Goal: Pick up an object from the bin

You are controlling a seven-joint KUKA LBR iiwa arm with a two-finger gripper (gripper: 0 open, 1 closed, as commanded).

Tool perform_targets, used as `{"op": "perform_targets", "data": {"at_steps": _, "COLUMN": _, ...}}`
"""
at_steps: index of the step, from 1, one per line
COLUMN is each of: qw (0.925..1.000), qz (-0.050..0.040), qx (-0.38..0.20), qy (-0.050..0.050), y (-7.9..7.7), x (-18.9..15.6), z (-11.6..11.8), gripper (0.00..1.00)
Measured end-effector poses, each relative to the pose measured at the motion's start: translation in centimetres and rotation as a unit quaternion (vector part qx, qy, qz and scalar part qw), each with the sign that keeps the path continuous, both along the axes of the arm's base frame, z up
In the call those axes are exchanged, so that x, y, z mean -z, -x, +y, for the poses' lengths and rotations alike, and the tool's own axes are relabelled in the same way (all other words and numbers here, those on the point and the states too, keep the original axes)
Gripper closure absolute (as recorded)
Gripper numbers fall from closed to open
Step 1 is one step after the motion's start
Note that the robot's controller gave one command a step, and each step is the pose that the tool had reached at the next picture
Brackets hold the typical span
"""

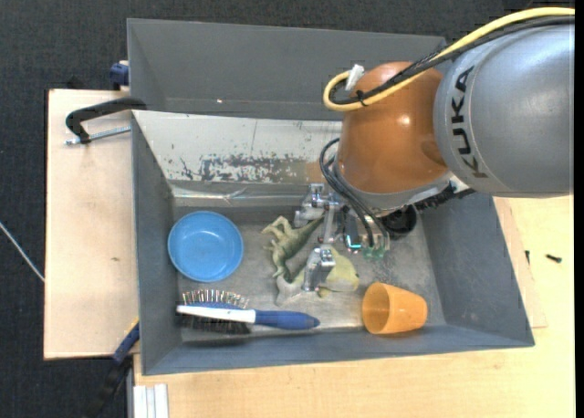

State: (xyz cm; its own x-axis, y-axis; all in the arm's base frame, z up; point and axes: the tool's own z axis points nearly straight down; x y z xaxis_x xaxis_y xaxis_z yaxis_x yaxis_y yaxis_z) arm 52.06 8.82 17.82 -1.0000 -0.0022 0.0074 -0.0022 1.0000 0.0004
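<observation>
My gripper (317, 241) hangs low in the middle of the bin, its two metal fingers spread apart, one near the back and one near the front. Between and just left of the fingers lies a floppy olive-green and pale yellow toy (290, 245), its limbs sprawled on the bin floor. The front fingertip (318, 272) rests at the toy's pale yellow end (341, 272). An orange cup (393, 308) lies on its side to the front right of the gripper.
A blue bowl (205, 245) stands at the left of the bin. A hairbrush with a blue handle (245, 317) lies along the front wall. The arm's orange cover and cables hang over the bin's right back part.
</observation>
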Motion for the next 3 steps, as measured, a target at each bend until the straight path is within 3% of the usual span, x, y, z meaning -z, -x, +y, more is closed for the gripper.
{"op": "perform_targets", "data": {"at_steps": 1, "qw": 0.9999, "qz": -0.0111, "qx": 0.010, "qy": 0.000, "y": -2.56, "x": 9.63, "z": -4.08, "gripper": 0.00}}
{"op": "perform_targets", "data": {"at_steps": 2, "qw": 0.9999, "qz": -0.0122, "qx": 0.008, "qy": -0.001, "y": -2.58, "x": 9.46, "z": -3.92, "gripper": 1.00}}
{"op": "perform_targets", "data": {"at_steps": 3, "qw": 1.0000, "qz": -0.0059, "qx": 0.008, "qy": -0.001, "y": -2.18, "x": 9.88, "z": -3.85, "gripper": 0.00}}
